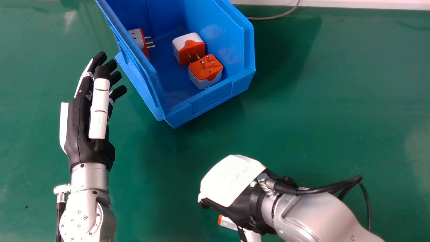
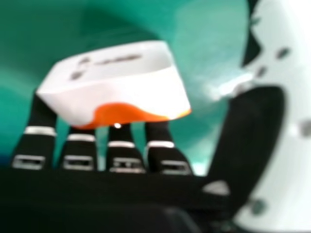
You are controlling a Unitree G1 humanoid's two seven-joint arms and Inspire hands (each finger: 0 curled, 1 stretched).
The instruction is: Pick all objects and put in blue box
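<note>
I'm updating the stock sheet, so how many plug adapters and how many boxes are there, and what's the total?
Plug adapters: 4 (three in the box, one by the right hand)
Blue box: 1
Total: 5

The green counter (image 1: 336,117) has a smooth surface with pale glare patches. An open blue box (image 1: 211,98) stands upright on it, set at an angle, and a thin grey cable (image 1: 275,16) curves near the far edge beyond the box.
</note>
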